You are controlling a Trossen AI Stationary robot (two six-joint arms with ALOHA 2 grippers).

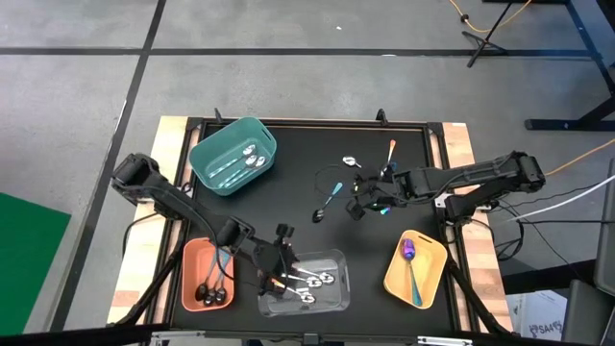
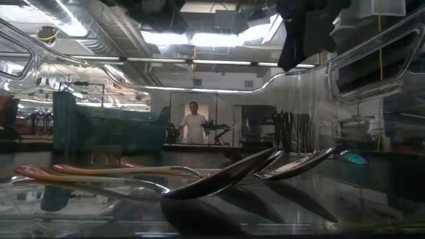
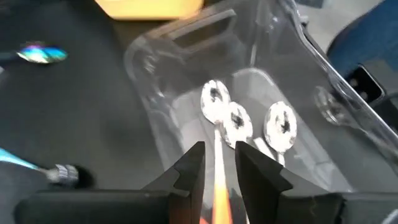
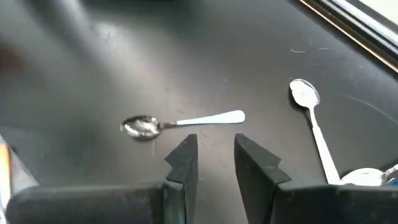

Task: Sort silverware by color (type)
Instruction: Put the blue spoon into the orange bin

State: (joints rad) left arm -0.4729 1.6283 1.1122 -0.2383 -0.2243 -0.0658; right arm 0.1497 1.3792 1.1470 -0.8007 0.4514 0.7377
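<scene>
Three silver spoons with orange handles [image 3: 236,121] lie in the clear bin [image 1: 332,288]. My left gripper [image 3: 219,155] hangs open above them [image 1: 281,274]; one orange handle shows through the gap between its fingers, lying below them. A teal-handled spoon with a dark bowl [image 4: 180,122] lies flat on the black mat [image 1: 329,200], just beyond my open right gripper [image 4: 216,149], which hovers over the mat [image 1: 357,205]. An all-silver spoon [image 4: 311,118] lies beside it [image 1: 351,161], and an orange-handled spoon [image 1: 391,151] lies farther back.
A teal bin [image 1: 233,154] at the far left holds silver spoons. A salmon bin [image 1: 207,274] at the near left holds dark-bowled spoons. A yellow bin [image 1: 415,269] at the near right holds a purple-bowled spoon. Far off in the low view stands a person [image 2: 194,123].
</scene>
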